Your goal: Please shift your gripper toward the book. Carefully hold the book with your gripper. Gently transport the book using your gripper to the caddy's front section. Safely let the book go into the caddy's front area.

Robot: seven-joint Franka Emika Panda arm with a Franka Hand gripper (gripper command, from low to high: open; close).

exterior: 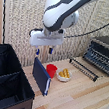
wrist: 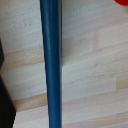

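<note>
The book stands up on its edge on the wooden table. It is thin and dark blue, and nothing holds it. The gripper hangs in the air above the book, not touching it. Its two short fingers point down and are spread apart, with nothing between them. There is open air between the fingers and the book's top edge.

The caddy is the big black box at the exterior view's left. It is near the book, with a strip of table between them. A red cup stands just behind the book. A white bowl with yellow food sits beside the cup.

In the wrist view, the book's top edge runs like a long blue line across the pale wood.
</note>
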